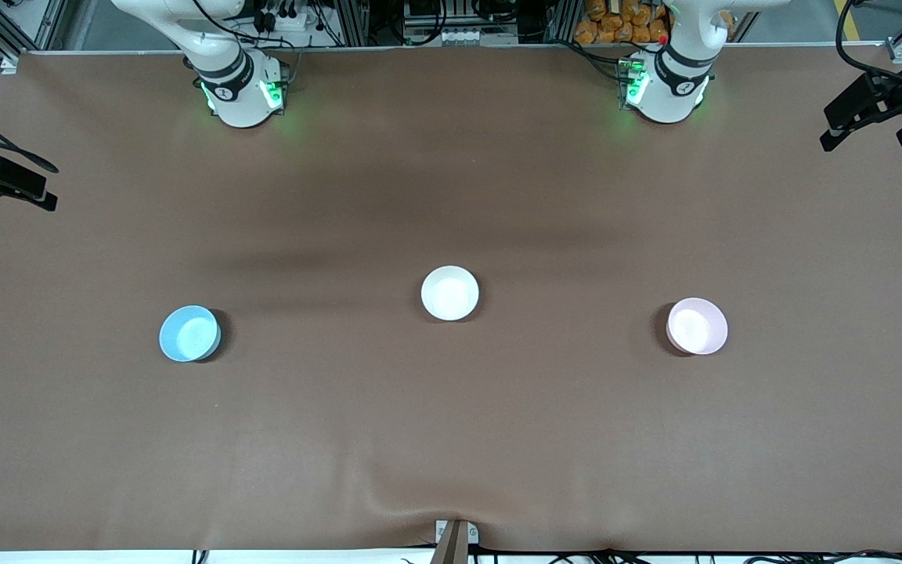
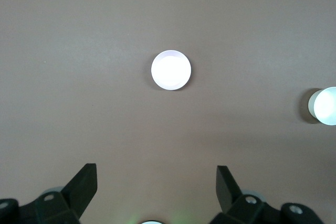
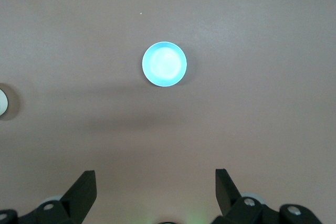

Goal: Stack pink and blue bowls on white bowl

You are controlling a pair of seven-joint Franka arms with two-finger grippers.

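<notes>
The white bowl (image 1: 449, 293) sits mid-table. The light blue bowl (image 1: 189, 334) sits toward the right arm's end and the pale pink bowl (image 1: 698, 326) toward the left arm's end, both slightly nearer the front camera. All three are apart and upright. My left gripper (image 2: 156, 174) is open and empty, high above the table, with the pink bowl (image 2: 170, 70) glaring whitish below and the white bowl (image 2: 323, 106) at the view's edge. My right gripper (image 3: 156, 178) is open and empty, high above the blue bowl (image 3: 164, 64). Both grippers show in the front view.
Brown cloth covers the table (image 1: 451, 439), with a fold by a small bracket (image 1: 455, 536) at its front edge. My black grippers hang at the table's ends (image 1: 5, 184) (image 1: 874, 106). The arm bases (image 1: 243, 94) (image 1: 666, 90) stand along the back.
</notes>
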